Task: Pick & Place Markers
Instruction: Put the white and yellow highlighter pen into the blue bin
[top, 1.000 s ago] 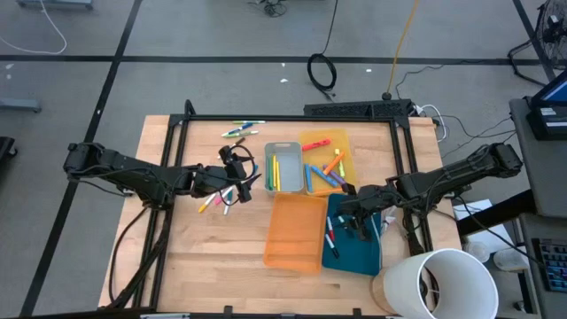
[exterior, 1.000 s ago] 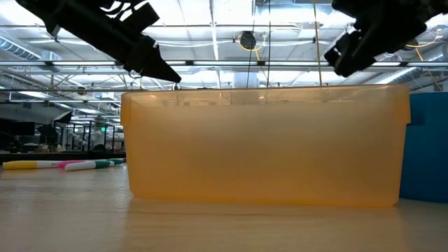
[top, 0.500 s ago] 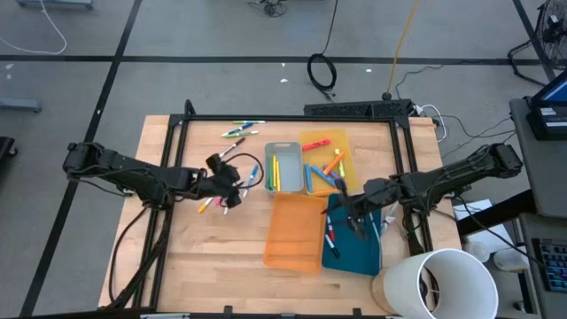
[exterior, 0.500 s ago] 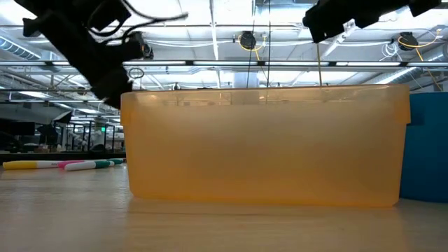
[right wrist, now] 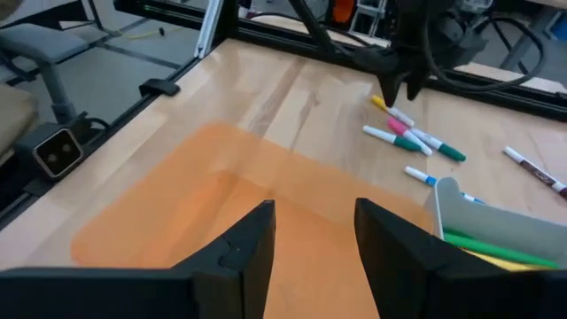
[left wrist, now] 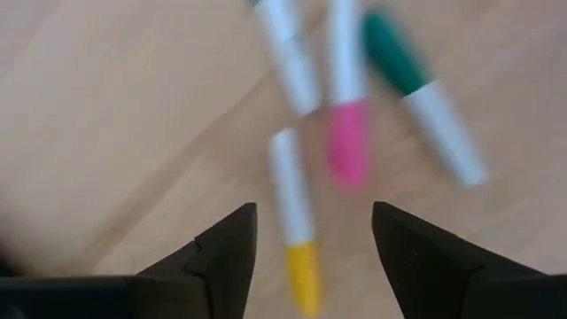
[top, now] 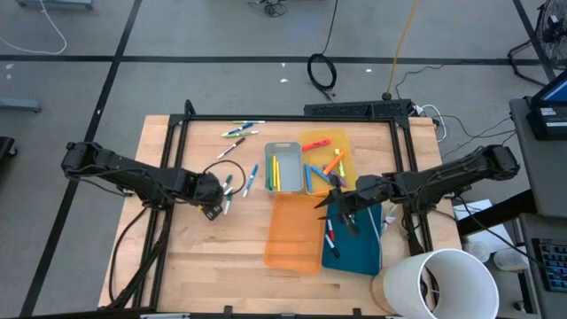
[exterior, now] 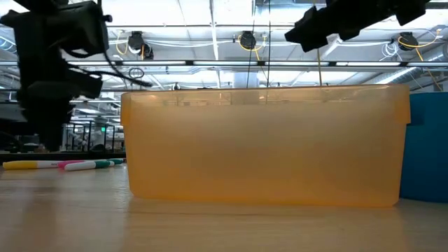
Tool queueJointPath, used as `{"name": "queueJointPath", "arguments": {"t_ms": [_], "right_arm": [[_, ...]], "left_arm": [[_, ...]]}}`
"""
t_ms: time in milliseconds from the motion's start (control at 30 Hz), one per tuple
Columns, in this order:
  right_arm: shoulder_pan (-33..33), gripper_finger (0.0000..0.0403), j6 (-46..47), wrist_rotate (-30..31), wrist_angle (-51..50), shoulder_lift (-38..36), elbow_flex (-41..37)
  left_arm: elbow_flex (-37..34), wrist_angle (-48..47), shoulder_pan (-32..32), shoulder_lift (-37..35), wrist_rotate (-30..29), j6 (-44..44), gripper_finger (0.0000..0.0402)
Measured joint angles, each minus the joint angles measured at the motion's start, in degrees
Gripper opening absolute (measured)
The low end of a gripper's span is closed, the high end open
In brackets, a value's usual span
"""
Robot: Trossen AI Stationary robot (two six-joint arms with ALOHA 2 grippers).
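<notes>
Surface: pale wooden table (top: 177, 257) inside a black frame, on a grey workshop floor with cables.
Trays: grey tray (top: 283, 167) and yellow tray (top: 324, 162) near the table's middle hold sorted markers; an empty orange tray (top: 296, 232) sits at 6 o'clock from them, a teal tray (top: 354, 241) at its 3 o'clock.
Markers: a loose cluster (top: 232, 182) lies at 9 o'clock from the grey tray; a few more rest at 12 o'clock near the frame.
Left gripper (left wrist: 310, 232): low over the cluster, fingers apart and empty, a yellow-capped marker (left wrist: 295, 229) lying between them with pink (left wrist: 346, 133) and green (left wrist: 423, 97) ones just beyond.
Right gripper (right wrist: 312, 229): hovering above the orange tray's far end, fingers spread, nothing held.
Handling: markers look light, stiff, smooth and round, likely to roll or slip; pinch mid-barrel, across the length.
Writing: none legible on markers or trays.
</notes>
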Motion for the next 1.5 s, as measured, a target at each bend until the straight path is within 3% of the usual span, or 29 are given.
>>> {"name": "queueJointPath", "arguments": {"t_ms": [167,600,900,1133,1267,1400,1500], "right_arm": [[-0.69,0.0142,0.13,-0.07,1.96,2.37,0.00],[-1.18,0.0145,0.20,-0.13,1.68,3.57,0.00],[-1.20,0.0142,0.20,-0.13,1.94,3.57,0.00],[-1.20,0.0142,0.13,-0.13,2.24,3.55,0.00],[-1.20,0.0140,0.20,-0.13,2.18,3.55,0.00],[-1.20,0.0140,0.20,-0.13,2.18,3.55,0.00],[-1.18,0.0140,0.22,-0.13,2.18,3.55,0.00]], "left_arm": [[0.00,-6.91,-0.78,0.02,-0.56,-6.19,0.0213],[-1.08,-6.80,-6.49,0.02,2.11,-14.53,0.0201],[-9.92,7.74,-7.07,-0.50,2.27,-15.06,0.0187],[-9.73,6.38,-7.53,-0.31,1.88,-15.66,0.0181],[-9.24,7.02,-7.70,-0.11,2.07,-15.65,0.0131],[-8.88,7.59,-7.69,-0.04,2.03,-15.04,0.0046],[-8.80,7.82,-7.71,-0.07,1.98,-13.43,0.0034]]}}
